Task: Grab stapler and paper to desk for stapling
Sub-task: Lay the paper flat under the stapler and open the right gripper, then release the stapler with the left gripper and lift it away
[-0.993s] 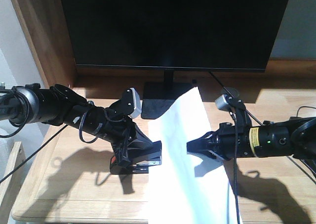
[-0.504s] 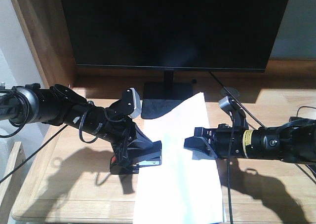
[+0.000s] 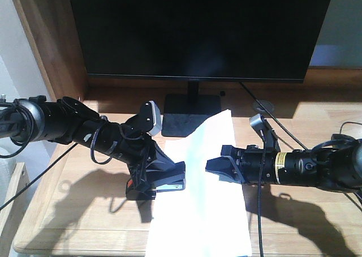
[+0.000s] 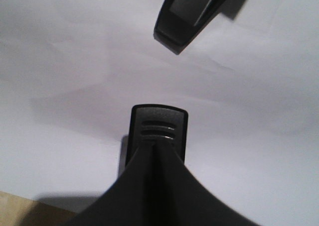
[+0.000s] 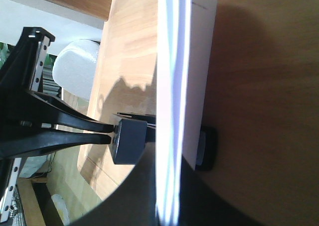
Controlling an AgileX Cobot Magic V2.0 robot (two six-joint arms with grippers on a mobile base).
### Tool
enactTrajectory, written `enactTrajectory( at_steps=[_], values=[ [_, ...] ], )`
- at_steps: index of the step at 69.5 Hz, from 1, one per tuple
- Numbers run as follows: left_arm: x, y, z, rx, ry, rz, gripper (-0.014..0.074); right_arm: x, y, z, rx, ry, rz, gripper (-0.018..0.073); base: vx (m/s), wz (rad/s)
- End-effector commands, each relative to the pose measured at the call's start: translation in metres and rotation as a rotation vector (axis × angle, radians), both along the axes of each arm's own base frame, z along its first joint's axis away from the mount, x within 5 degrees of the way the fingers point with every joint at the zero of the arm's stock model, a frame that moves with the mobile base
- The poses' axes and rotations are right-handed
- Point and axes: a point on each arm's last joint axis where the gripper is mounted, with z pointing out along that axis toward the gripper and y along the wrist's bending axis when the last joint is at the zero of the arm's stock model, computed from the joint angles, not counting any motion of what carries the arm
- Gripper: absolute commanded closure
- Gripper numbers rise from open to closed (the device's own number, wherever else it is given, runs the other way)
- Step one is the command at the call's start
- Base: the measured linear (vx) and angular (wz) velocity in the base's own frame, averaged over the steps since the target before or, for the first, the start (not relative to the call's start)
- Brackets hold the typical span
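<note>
Since a moment ago the large plain white paper sheet (image 3: 206,195) has slid toward nine o'clock, its edge reaching the small black stapler with an orange-red patch (image 3: 157,184). The left gripper (image 3: 162,176) is clamped on that stapler on the light-oak wooden desk (image 3: 85,211). At three o'clock, the right gripper (image 3: 218,167) pinches the sheet between closed fingers.

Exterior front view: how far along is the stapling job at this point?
Not done yet: the small black stapler with a red patch and the large white paper sheet are both at the light-oak wooden desk. In hand: the left gripper appears to grip the stapler, and the right gripper pinches the sheet between its fingers. Left: feeding the sheet's edge into the stapler and pressing.
</note>
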Motion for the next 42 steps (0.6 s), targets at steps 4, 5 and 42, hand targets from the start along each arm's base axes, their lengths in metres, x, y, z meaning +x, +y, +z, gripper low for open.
enactTrajectory(
  at_steps=[4,5,42],
  values=[
    [-0.0001,-0.0046,0.0298,-0.076,-0.037,0.006,0.0603,0.0048,0.0008,0.0214,0.070,-0.074,0.001,0.0565,0.00,0.00],
    [-0.0001,-0.0046,0.0298,-0.076,-0.037,0.006,0.0603,0.0048,0.0008,0.0214,0.070,-0.074,0.001,0.0565,0.00,0.00],
    [-0.0001,-0.0047,0.0299,-0.077,-0.037,0.007,0.0603,0.0048,0.0008,0.0214,0.070,-0.074,0.001,0.0565,0.00,0.00]
  ],
)
